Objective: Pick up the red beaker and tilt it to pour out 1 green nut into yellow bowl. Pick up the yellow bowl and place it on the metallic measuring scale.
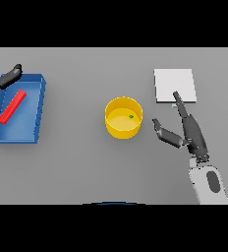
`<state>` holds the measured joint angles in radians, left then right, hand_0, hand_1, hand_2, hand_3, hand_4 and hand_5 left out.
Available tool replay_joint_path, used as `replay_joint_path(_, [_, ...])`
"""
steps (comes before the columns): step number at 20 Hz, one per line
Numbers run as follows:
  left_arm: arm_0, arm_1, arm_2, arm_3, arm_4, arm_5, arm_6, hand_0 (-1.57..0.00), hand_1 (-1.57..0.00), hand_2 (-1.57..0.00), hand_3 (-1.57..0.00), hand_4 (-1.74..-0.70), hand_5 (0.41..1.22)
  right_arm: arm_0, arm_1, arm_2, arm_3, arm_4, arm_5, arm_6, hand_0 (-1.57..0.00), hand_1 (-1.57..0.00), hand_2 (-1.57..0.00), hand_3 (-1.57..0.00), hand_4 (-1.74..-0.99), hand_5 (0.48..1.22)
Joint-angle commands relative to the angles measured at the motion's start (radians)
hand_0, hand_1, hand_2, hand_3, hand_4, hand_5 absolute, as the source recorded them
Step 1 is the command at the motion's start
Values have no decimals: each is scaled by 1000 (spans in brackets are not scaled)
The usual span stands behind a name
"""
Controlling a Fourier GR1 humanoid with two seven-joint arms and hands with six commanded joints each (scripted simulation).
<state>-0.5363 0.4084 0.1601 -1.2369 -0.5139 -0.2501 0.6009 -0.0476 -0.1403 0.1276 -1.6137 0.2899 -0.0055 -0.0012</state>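
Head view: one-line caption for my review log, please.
Green nut in yellow bowl; open right hand beside it, below the scale; red beaker lies in blue tray.

Bare grey table [76, 167] all around the yellow bowl [123, 117], so it's reachable from any side. Right hand [185, 129] sits open at its 3 o'clock, the metallic measuring scale [174, 85] at 1 o'clock, nothing between.

Yellow bowl [123, 118] upright mid-table holding green nut [131, 116], red beaker [12, 106] lying in blue tray [35, 113], pale scale [174, 85] right
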Motion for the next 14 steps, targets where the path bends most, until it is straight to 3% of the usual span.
replay_joint_path(1, [3, 1, 4, -8, 5, 0, -2, -21, -18, -16, -9, -716, 682, -20, -25, 6, 2, -11, 40, -19, 1, 1, 1, 1, -1190, 663])
replay_joint_path(3, [13, -8, 5, -14, 12, 6, -25, -13, -11, -10, -6, -722, 693, -73, -68, 35, 20, -15, 119, -77, -10, 1, 1, 1, -1174, 680])
replay_joint_path(6, [10, -5, 8, -15, 11, 10, -20, -6, -5, -5, -2, -738, 709, -171, -136, 104, 59, 72, 185, -86, -5, 1, 1, 1, -1254, 666])
replay_joint_path(8, [10, -6, 5, -15, 12, 3, -29, -4, -3, -3, -1, -740, 709, -218, -169, 143, 75, 132, 211, -60, -3, 1, 1, 1, -1255, 648])
replay_joint_path(10, [16, -5, 14, -12, 21, 4, -38, -2, -2, -1, 0, -746, 709, -283, -208, 214, 97, 232, 234, -71, -1, 1, 1, 1, -1234, 627])
replay_joint_path(14, [24, -8, 12, -21, 26, 0, -53, 0, 0, 0, 0, -753, 714, -380, -250, 295, 144, 304, 314, -103, 0, 1, 1, 1, -1235, 618])
